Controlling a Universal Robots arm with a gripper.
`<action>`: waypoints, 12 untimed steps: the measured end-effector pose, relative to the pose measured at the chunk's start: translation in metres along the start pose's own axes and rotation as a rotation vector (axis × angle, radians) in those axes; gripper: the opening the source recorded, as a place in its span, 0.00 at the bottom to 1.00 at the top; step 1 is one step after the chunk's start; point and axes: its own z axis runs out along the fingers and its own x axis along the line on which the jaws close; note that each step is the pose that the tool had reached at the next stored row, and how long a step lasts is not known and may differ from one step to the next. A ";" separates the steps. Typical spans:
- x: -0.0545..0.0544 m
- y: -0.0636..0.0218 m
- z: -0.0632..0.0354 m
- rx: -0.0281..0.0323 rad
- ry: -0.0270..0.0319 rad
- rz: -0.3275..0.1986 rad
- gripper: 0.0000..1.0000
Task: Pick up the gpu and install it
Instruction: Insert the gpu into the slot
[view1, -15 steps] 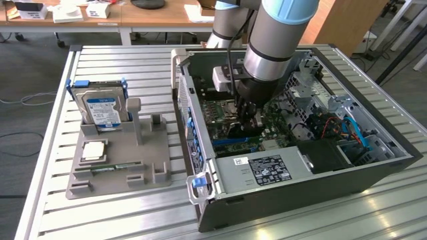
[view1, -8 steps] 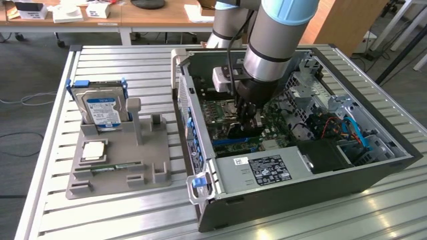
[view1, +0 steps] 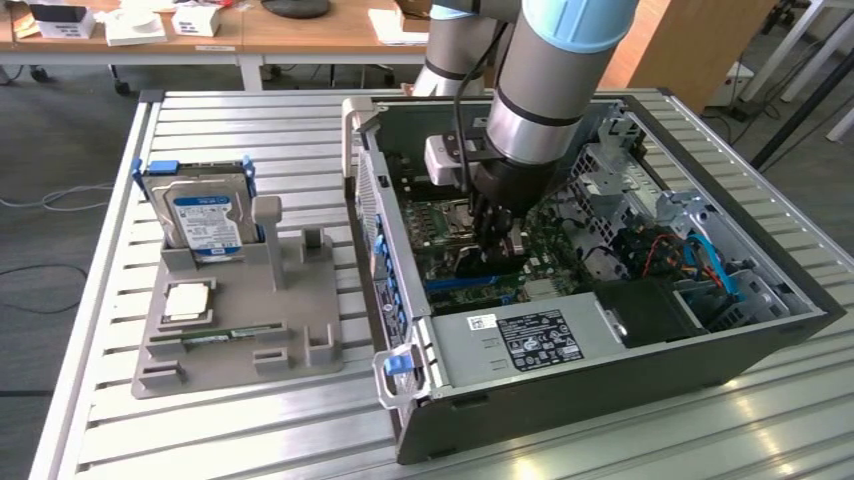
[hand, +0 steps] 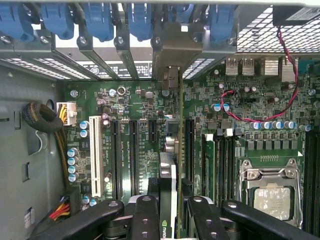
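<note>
The gripper (hand: 170, 205) grasps the gpu (hand: 167, 172) on edge above the motherboard (hand: 125, 100) inside the case (view1: 601, 370), so that the card aligns with an expansion slot.

Case opening: the computer case (view1: 641, 385) lies open side up, and the arm (view1: 547, 90) stands in its middle
Near end: the power supply (view1: 534, 340) walls it off
Slot lane: the gpu (hand: 168, 175) stands edge-on in the gripper (hand: 172, 205), clamped from both sides
One flank: bare black slots (hand: 122, 155) and a white slot (hand: 95, 155), then a cable bundle (hand: 42, 120)
Other flank: a low CPU socket (hand: 270, 192), with a red wire (hand: 280, 112) looping above the board
Left side: blue clips (hand: 100, 20) line the wall
</note>
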 end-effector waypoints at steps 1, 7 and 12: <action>0.000 0.0000 0.0001 0.0000 0.0000 0.000 0.27; 0.000 0.0000 0.0013 0.0000 0.0000 0.000 0.27; 0.000 0.0000 0.0028 0.0001 0.0000 0.000 0.27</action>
